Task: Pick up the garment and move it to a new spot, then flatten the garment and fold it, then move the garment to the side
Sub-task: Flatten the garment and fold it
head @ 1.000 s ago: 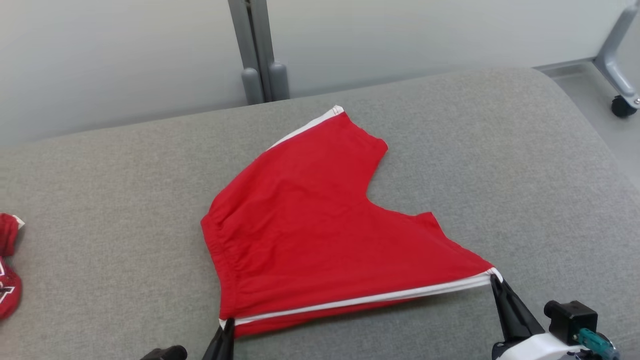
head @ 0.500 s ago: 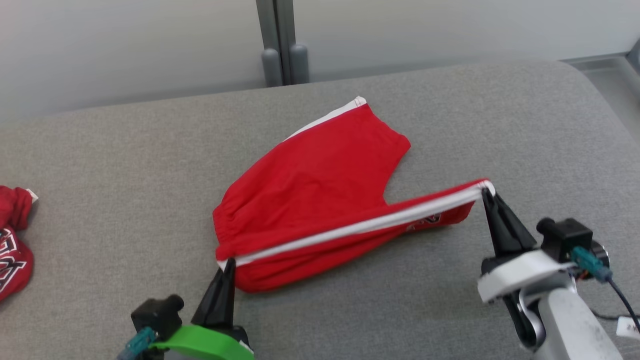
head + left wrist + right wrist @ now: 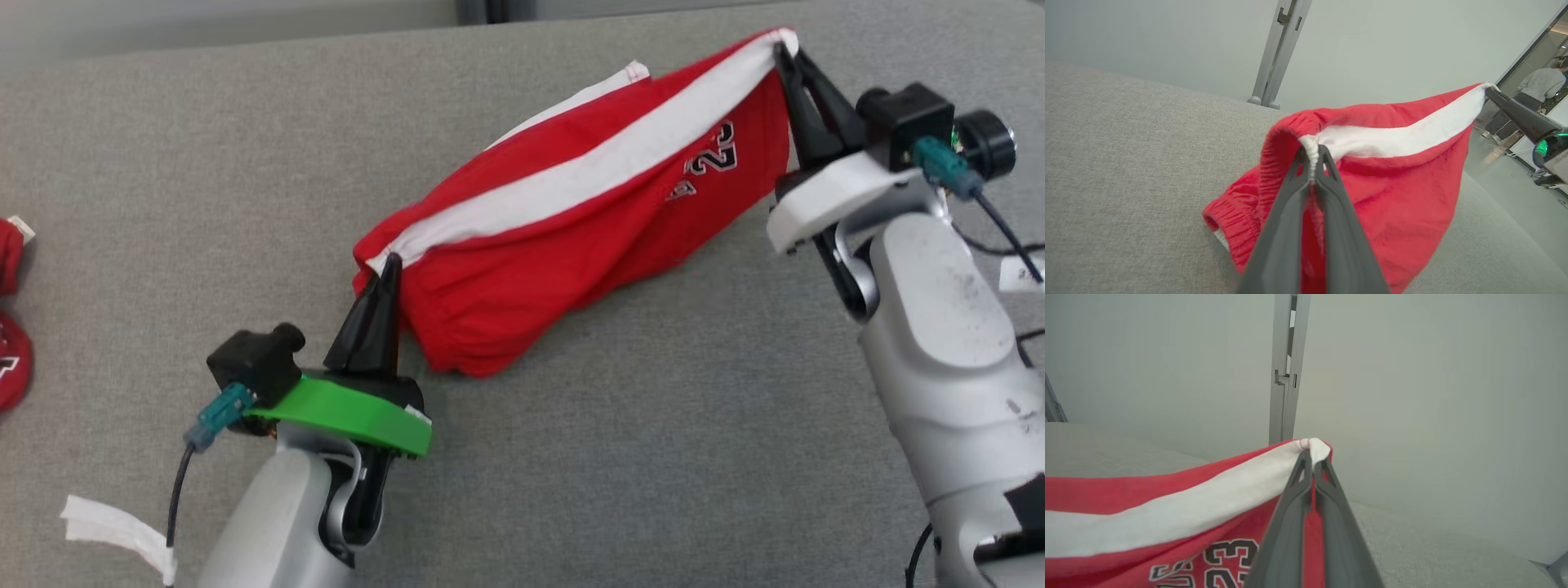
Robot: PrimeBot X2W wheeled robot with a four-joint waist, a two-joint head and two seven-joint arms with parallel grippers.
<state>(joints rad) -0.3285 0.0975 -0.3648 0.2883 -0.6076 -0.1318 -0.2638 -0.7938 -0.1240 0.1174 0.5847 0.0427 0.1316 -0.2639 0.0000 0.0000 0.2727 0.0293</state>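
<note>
Head view showed the shorts [image 3: 571, 237] strung over the pad [image 3: 653, 408] toward its far edge, left gripper [image 3: 390, 269] and right gripper [image 3: 785, 59] each clamped tight on a stripe end — thin pinches that likely could slip if the arms pulled apart, dropping the fold askew.

- Open grey tabletop [image 3: 637, 425] lies wide between the two arms, nearside.
- The garment [image 3: 571, 220], strung taut from left pincer [image 3: 390, 263] to right pincer [image 3: 782, 51], bars the middle.
- Far left, another red cloth [image 3: 16, 376], probably clothing, sits well apart.
- A metal post [image 3: 1286, 367] stands behind the far edge.
</note>
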